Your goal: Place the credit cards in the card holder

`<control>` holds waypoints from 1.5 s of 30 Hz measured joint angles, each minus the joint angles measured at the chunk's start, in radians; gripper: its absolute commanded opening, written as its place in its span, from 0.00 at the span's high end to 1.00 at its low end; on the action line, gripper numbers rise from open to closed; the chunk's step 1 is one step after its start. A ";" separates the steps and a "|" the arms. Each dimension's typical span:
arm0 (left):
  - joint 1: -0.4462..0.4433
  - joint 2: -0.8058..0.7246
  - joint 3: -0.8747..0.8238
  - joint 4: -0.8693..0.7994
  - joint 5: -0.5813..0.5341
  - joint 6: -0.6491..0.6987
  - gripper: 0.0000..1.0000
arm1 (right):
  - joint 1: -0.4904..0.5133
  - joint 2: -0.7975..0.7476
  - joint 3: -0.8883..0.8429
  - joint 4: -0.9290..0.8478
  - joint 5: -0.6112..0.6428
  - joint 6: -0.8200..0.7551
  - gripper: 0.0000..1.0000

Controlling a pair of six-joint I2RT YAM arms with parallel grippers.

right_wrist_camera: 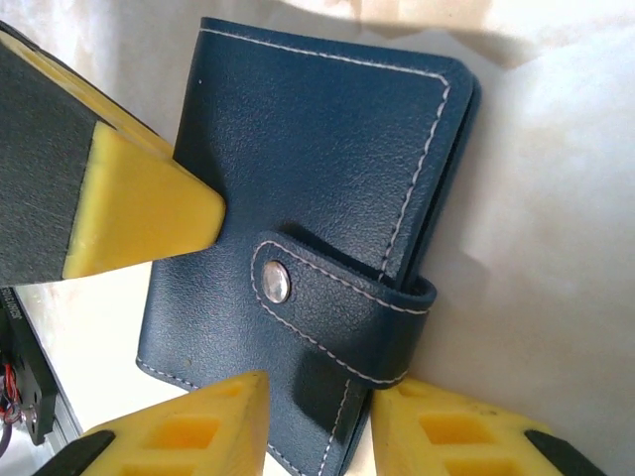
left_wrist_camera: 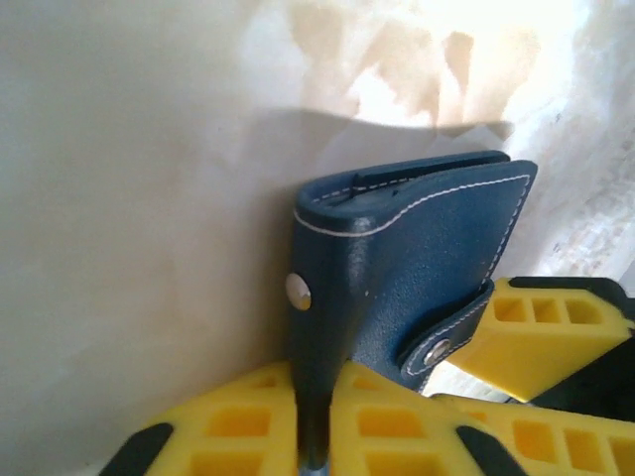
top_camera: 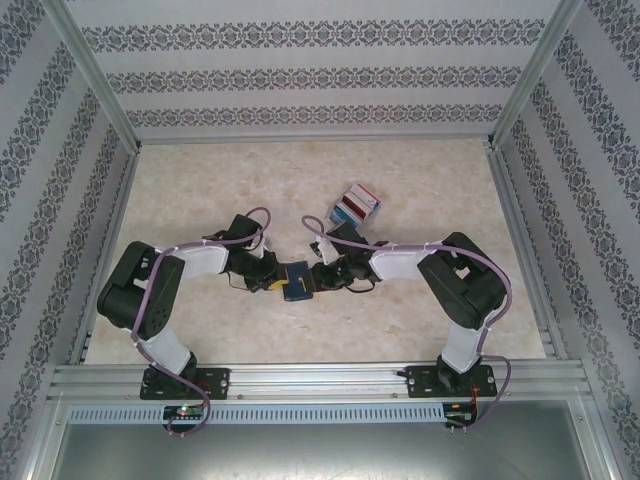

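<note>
The card holder (top_camera: pixel 297 283) is a navy wallet with white stitching, closed, its strap snapped over the front (right_wrist_camera: pixel 327 159). It sits mid-table between both arms. My left gripper (top_camera: pixel 277 279) is shut on its spine edge, the yellow fingers pinching the leather from both sides (left_wrist_camera: pixel 316 387). My right gripper (top_camera: pixel 319 279) stands open at the strap side, and its fingers (right_wrist_camera: pixel 189 426) straddle the wallet's lower edge below the strap (right_wrist_camera: pixel 317 421). The credit cards (top_camera: pixel 353 207), red, blue and white, stand in a pale rack behind the right gripper.
The pale rack (top_camera: pixel 341 217) stands on the marble-patterned table (top_camera: pixel 200 190) just behind the right arm's wrist. Patterned walls and metal posts fence in the table on three sides. The left gripper's finger (right_wrist_camera: pixel 149 208) lies against the wallet's front in the right wrist view.
</note>
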 measured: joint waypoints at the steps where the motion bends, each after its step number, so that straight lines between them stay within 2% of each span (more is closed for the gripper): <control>1: 0.000 -0.003 0.000 0.000 0.000 0.000 0.95 | 0.000 -0.001 0.000 0.000 0.000 0.000 0.59; 3: 0.000 -0.013 0.000 -0.003 -0.004 0.001 1.00 | 0.004 -0.014 -0.006 0.004 0.008 0.004 0.55; 5: -0.005 -0.025 0.003 -0.008 -0.003 0.002 1.00 | 0.016 -0.041 -0.024 0.005 0.053 0.002 0.54; 12: -0.016 -0.053 0.050 -0.043 0.011 0.002 1.00 | 0.087 -0.188 -0.001 -0.115 0.306 -0.048 0.52; 21: -0.016 -0.069 0.077 -0.068 0.049 0.000 1.00 | 0.112 -0.086 0.108 -0.120 0.391 -0.037 0.53; 26: -0.016 -0.070 0.077 -0.066 0.053 -0.007 1.00 | 0.113 -0.066 0.113 -0.136 0.439 -0.017 0.66; 31: -0.016 -0.070 0.077 -0.057 0.053 -0.011 1.00 | 0.126 -0.067 0.121 -0.138 0.465 -0.003 0.93; 34: -0.019 -0.070 0.077 -0.050 0.049 -0.014 1.00 | 0.123 -0.075 0.117 -0.133 0.464 0.008 1.00; 42: -0.022 -0.069 0.071 -0.050 0.040 -0.008 1.00 | 0.064 -0.150 0.007 -0.120 0.483 0.027 1.00; 43: -0.022 -0.066 0.071 -0.055 0.033 0.000 0.95 | 0.049 -0.161 -0.012 -0.115 0.481 0.032 1.00; 45: -0.022 -0.055 0.071 -0.063 0.021 0.020 0.68 | 0.016 -0.174 -0.045 -0.100 0.452 0.042 1.00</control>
